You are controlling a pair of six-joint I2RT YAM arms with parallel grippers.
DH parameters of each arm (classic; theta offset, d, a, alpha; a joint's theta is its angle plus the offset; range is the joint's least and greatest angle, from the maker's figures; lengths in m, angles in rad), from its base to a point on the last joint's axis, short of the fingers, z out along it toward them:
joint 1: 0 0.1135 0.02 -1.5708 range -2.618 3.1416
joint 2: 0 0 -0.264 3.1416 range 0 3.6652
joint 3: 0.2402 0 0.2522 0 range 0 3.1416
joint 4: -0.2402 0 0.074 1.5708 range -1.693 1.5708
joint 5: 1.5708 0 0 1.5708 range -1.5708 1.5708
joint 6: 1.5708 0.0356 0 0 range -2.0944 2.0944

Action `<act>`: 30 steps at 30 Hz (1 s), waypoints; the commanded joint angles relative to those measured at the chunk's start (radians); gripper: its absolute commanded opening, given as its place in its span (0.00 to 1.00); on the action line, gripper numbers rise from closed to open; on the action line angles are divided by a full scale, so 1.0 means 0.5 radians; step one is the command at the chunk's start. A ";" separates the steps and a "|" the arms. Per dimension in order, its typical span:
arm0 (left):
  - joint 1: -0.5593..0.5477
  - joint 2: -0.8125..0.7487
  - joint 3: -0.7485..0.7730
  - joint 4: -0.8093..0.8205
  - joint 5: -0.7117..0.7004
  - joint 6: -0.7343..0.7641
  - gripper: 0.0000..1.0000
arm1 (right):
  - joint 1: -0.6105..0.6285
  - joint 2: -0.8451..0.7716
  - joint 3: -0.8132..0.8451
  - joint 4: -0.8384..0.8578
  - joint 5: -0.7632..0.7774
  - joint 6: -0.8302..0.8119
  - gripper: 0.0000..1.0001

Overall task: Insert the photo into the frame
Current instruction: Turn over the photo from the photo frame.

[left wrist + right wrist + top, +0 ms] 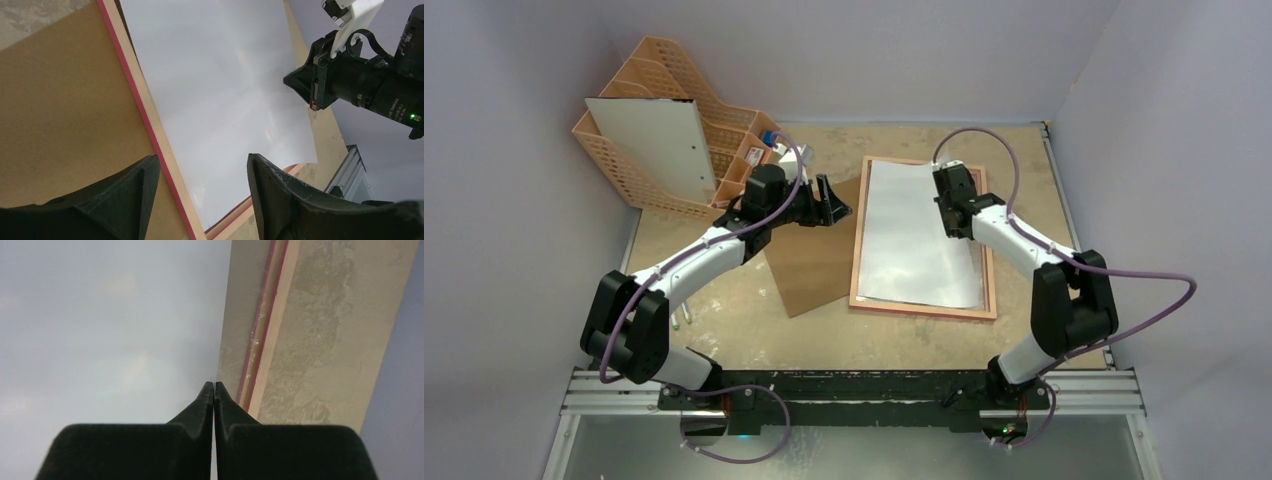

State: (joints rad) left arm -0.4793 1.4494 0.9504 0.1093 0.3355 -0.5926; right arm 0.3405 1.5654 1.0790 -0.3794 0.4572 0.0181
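The frame (pixel 924 308) lies flat on the table at centre right; its pink-red border and pale wood rail (pixel 145 105) show in the left wrist view. The photo (pixel 919 235) lies over it with its plain white side up, hiding the printed side. My right gripper (pixel 948 212) is shut on the photo's right edge (pixel 100 315), just inside the frame's right rail (pixel 272 325). My left gripper (pixel 201 157) hangs open with nothing in it, just left of the frame's left rail. From there, the photo (pixel 215 85) and the right gripper (pixel 295 82) are in sight.
A plain brown backing board (pixel 809 265) lies on the table left of the frame, under my left gripper. An orange plastic desk organiser (pixel 674 100) stands at the back left with a white board (pixel 664 145) leaning in it. Walls close in the table's sides and back.
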 commanded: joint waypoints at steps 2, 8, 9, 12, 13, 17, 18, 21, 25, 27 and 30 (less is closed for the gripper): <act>-0.006 0.003 -0.006 0.034 -0.029 -0.042 0.67 | 0.009 0.059 0.095 0.029 -0.129 -0.004 0.01; -0.008 0.017 -0.004 0.033 -0.031 -0.051 0.67 | 0.009 0.116 0.160 0.026 -0.086 -0.026 0.03; -0.007 0.019 -0.002 0.030 -0.030 -0.053 0.66 | 0.009 0.120 0.172 0.026 -0.094 -0.022 0.04; -0.008 0.018 -0.003 0.021 -0.036 -0.049 0.66 | 0.009 0.132 0.183 0.007 -0.082 0.003 0.09; -0.008 0.018 -0.004 0.018 -0.038 -0.048 0.66 | 0.008 0.133 0.178 -0.001 -0.070 0.017 0.15; -0.008 0.019 -0.003 0.010 -0.040 -0.047 0.66 | 0.009 0.107 0.160 -0.017 0.006 0.070 0.43; -0.008 0.019 -0.004 0.011 -0.043 -0.047 0.66 | 0.008 0.095 0.156 -0.019 0.017 0.078 0.48; -0.008 0.018 0.001 0.003 -0.056 -0.040 0.66 | 0.007 0.051 0.155 -0.027 0.073 0.100 0.58; -0.007 0.016 0.017 -0.035 -0.098 -0.033 0.66 | 0.009 0.008 0.167 -0.051 0.254 0.163 0.66; -0.008 0.016 0.030 -0.064 -0.125 -0.033 0.66 | 0.008 -0.008 0.183 -0.078 0.411 0.240 0.72; -0.008 0.015 0.035 -0.102 -0.159 -0.027 0.67 | -0.004 -0.041 0.228 -0.149 0.626 0.413 0.78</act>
State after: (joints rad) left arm -0.4793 1.4582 0.9504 0.0738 0.2924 -0.6090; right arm 0.3401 1.6024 1.1347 -0.4034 0.5873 0.1085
